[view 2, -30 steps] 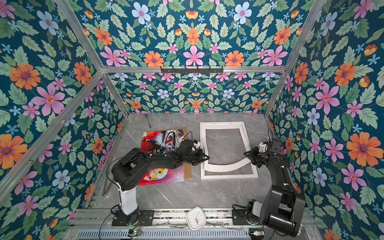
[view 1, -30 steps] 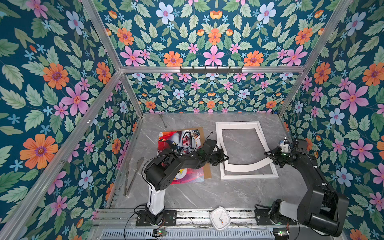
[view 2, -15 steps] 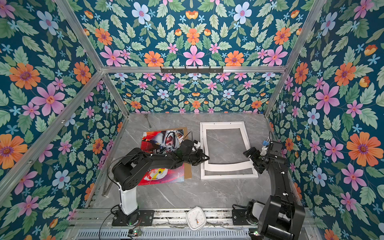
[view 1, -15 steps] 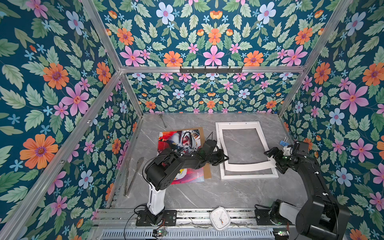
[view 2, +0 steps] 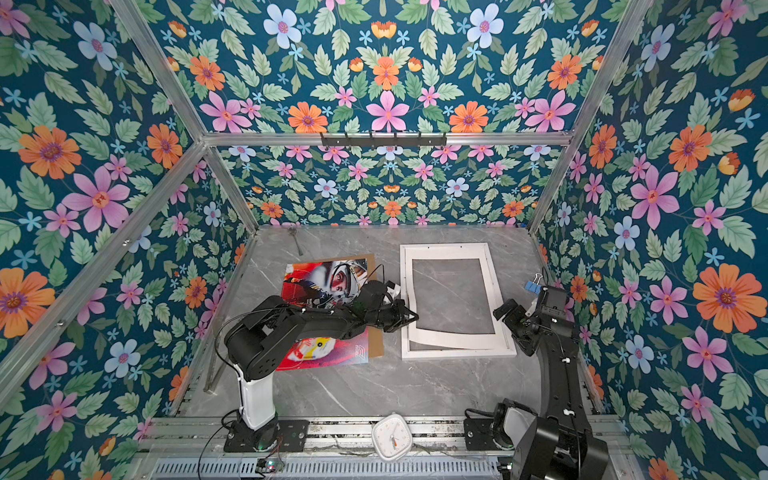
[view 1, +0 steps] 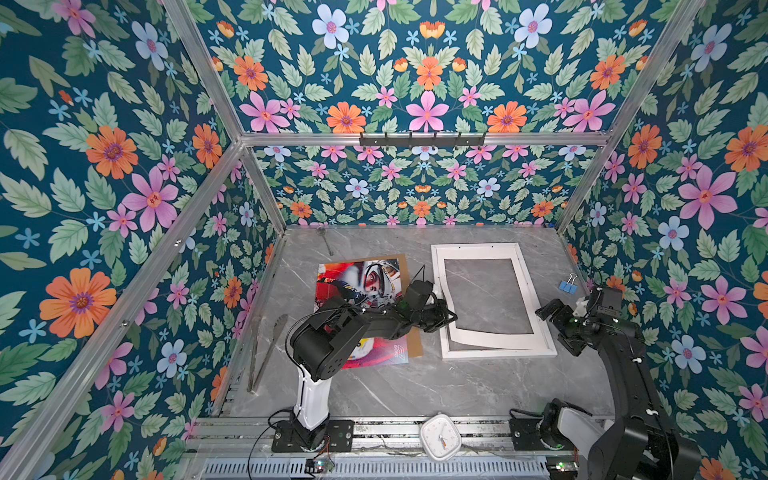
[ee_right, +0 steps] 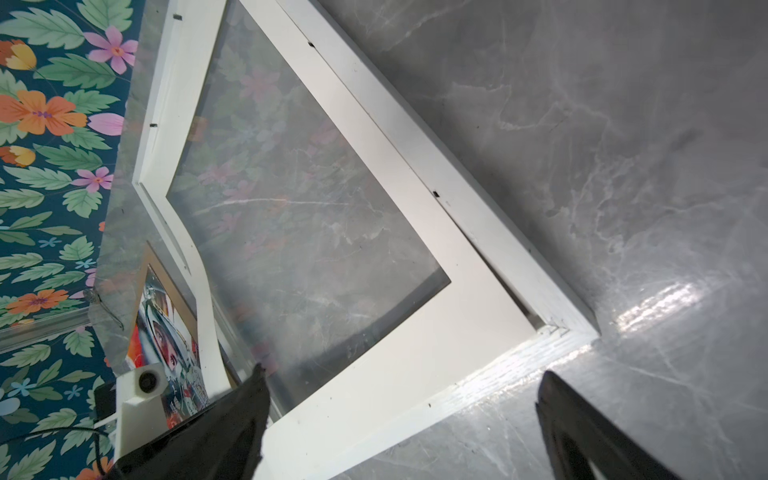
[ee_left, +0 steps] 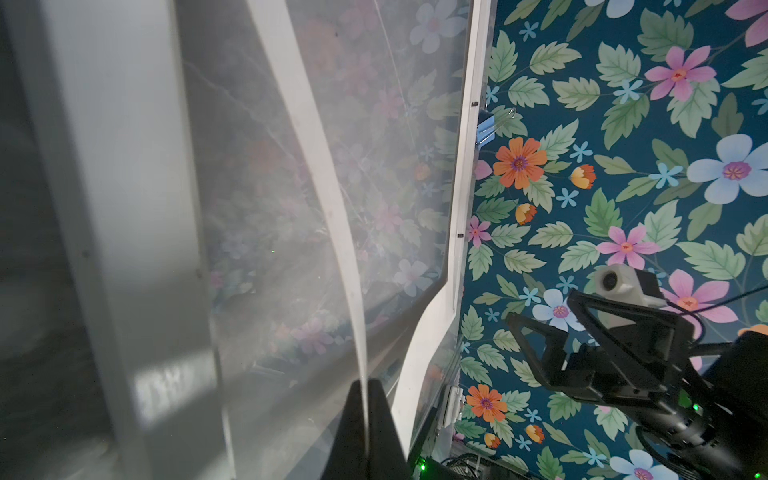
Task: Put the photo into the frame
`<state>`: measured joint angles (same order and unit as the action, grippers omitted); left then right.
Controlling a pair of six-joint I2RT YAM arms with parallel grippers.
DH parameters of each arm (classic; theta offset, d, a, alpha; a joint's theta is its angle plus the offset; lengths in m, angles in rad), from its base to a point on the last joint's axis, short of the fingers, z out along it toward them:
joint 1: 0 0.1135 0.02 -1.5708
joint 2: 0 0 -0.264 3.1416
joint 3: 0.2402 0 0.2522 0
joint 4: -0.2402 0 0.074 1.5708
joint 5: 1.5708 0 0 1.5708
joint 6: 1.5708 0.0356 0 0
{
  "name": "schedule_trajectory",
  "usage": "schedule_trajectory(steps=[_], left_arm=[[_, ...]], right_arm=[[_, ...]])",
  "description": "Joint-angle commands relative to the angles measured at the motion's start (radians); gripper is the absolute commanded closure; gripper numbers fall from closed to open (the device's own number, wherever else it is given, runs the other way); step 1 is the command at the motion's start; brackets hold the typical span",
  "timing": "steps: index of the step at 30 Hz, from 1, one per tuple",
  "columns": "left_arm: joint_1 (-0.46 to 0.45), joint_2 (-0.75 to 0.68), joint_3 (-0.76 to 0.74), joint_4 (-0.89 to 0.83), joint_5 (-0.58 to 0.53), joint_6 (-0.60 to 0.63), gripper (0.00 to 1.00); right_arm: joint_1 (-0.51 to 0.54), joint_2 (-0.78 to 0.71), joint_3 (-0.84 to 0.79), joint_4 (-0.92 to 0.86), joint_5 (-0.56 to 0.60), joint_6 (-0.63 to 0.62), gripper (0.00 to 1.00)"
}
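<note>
Left claw (ee_left: 367,388) pinches the thin, bowed white mat board (ee_left: 316,137). Right claw (ee_right: 404,372) gapes wide, empty, a corner of the moulded white frame (view 1: 498,353) just ahead.

Table (view 1: 415,386): grey marble-pattern top, smooth and polished, with bright highlights. Frame (view 1: 498,354): white painted moulding, smooth satin finish; its pane (view 1: 486,299) is clear and reflective. Mat board (view 1: 490,340): thin white card, matt, pliant enough to bow. Photo (view 1: 345,278): glossy paper print. Backing board (view 1: 415,345): plain brown, matt, cardboard-like. Binder clip (view 1: 566,286): blue body, bright wire handles. Tongs (view 1: 266,353): dull grey metal. Enclosure struts (view 1: 291,139): brushed aluminium; walls (view 1: 104,166): matt printed floral covering.
</note>
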<state>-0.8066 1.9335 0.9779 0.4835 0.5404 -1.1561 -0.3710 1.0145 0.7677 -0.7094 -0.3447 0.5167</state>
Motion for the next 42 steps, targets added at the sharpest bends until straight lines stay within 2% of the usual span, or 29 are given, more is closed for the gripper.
schedule_trajectory(steps=[1,13,29,33,36,42], left_arm=[[0.000,0.001,-0.008,0.025,-0.016,-0.007,1.00],[-0.002,0.022,0.004,0.046,-0.003,-0.019,1.00],[-0.009,0.018,0.017,-0.010,-0.016,0.004,0.99],[-0.009,0.012,0.024,-0.040,-0.020,0.019,0.90],[-0.010,0.007,0.030,-0.064,-0.014,0.026,0.76],[-0.010,-0.022,0.060,-0.180,-0.038,0.072,0.61]], right_arm=[[0.000,-0.035,0.003,-0.024,0.043,0.012,0.01],[0.001,-0.011,-0.013,0.032,-0.060,0.014,0.01],[0.001,0.010,-0.028,0.063,-0.111,0.011,0.01],[0.001,0.015,-0.030,0.071,-0.123,0.011,0.01],[0.001,0.016,-0.030,0.074,-0.129,0.011,0.01],[0.001,0.018,-0.032,0.087,-0.154,0.011,0.01]])
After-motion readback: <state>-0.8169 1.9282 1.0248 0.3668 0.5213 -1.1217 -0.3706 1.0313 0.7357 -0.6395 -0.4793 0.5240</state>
